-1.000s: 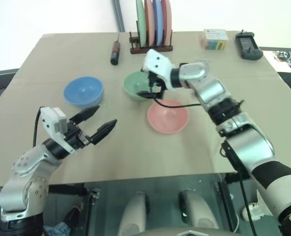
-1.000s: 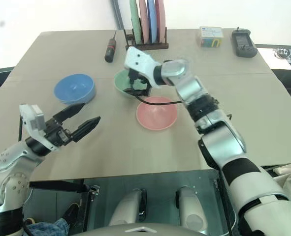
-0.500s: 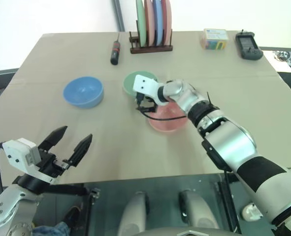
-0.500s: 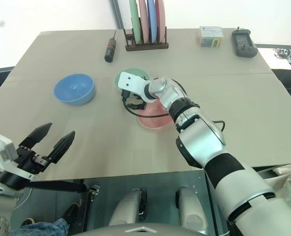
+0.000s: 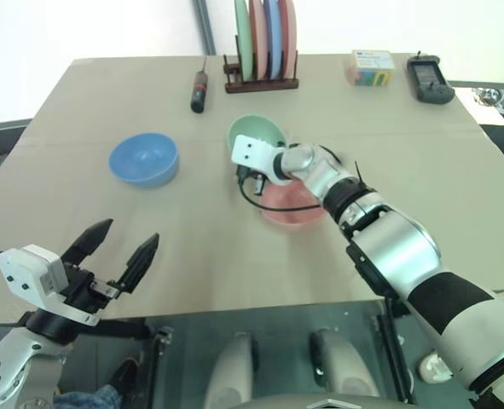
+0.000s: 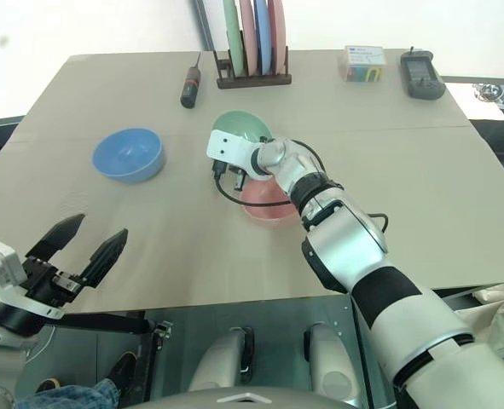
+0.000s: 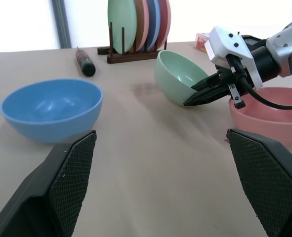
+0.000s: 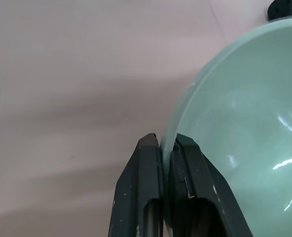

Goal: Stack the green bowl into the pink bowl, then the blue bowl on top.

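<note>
1. The green bowl (image 5: 257,135) is tipped up on the worktop (image 5: 422,247), just behind the pink bowl (image 5: 291,205).
2. The right gripper (image 7: 195,97) pinches its rim.
3. The blue bowl (image 5: 144,158) sits apart, leftward.
4. The left gripper (image 5: 119,251) hovers wide, empty.

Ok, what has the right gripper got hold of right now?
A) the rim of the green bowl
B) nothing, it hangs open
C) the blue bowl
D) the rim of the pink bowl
A: the right gripper is shut on the rim of the green bowl, which sits tilted beside the pink bowl.
</note>
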You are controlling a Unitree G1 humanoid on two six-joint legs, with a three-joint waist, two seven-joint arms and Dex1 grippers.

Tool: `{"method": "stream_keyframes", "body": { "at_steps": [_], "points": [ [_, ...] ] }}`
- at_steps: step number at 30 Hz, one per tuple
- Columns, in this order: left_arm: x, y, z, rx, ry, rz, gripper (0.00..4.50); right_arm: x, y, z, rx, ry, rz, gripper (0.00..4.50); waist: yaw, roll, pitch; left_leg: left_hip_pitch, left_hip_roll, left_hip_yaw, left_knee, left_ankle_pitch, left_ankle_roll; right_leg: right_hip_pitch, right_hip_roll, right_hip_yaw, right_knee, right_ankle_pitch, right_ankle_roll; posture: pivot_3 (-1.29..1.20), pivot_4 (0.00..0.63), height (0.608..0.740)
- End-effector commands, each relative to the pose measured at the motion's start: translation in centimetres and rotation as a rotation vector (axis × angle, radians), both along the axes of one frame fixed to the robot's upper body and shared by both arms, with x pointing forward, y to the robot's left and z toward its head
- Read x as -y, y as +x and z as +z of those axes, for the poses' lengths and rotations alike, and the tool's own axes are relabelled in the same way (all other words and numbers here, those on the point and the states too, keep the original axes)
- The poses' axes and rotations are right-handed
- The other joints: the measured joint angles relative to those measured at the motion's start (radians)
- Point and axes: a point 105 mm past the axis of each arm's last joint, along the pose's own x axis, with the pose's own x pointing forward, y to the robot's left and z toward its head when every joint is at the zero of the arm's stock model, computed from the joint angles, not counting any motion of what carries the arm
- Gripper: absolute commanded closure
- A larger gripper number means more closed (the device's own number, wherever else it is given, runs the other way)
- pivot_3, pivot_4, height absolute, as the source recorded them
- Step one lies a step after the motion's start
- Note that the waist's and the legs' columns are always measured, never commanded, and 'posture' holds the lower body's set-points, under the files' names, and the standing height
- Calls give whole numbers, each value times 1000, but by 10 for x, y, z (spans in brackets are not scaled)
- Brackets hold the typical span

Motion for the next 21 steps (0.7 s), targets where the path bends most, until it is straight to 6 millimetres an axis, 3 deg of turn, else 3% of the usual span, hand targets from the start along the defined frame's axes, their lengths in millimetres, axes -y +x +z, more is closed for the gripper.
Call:
{"method": "stream_keyframes", "body": {
  "at_steps": [1, 4, 6, 10, 15, 18, 21],
  "points": [
    [1, 2, 4, 8, 3, -29, 0, -14, -6, 56, 131, 62, 122, 4324, -4, 0, 0, 0, 0, 0, 0, 0, 0, 0, 0, 1, 0, 0, 0, 0, 150, 740],
    [2, 12, 7, 3, 14, -76, 0, -10, -20, 89, 170, 80, 291, 4324, 4, 1, 1, -1, 0, -1, 0, 0, 0, 0, 0, -1, 0, 1, 2, 0, 150, 740],
    [3, 18, 8, 1, 21, -102, 0, -1, -32, 100, 163, 76, 387, 4324, 4, 0, 1, -1, 0, -2, 0, 0, 0, 0, 0, -2, 0, 2, 3, 0, 150, 740],
    [6, 29, 9, -10, 31, -159, 0, 36, -68, 111, 107, 24, 544, 4324, 12, -1, 1, 0, 0, -3, 0, 0, 0, 2, 0, -3, -1, 2, 3, 0, 150, 740],
    [11, 42, 13, -9, 35, -223, 0, 95, -112, 88, -16, -133, 561, 4324, 36, 0, 1, -1, -1, -3, 0, 0, 0, 2, -1, -4, -1, 2, 3, 0, 150, 740],
    [14, 49, 12, -15, 38, -255, 0, 115, -129, 72, -85, -187, 534, 4324, 25, 0, 1, 1, 0, -2, 1, 0, 0, 2, -1, -3, 0, 2, 3, 0, 150, 740],
    [16, 54, 12, -18, 44, -282, 0, 119, -140, 62, -134, -190, 521, 4324, 21, 0, 1, 2, 2, -1, 2, 0, 0, 2, 1, -2, 2, 2, 3, 0, 150, 740]
  ]
}}
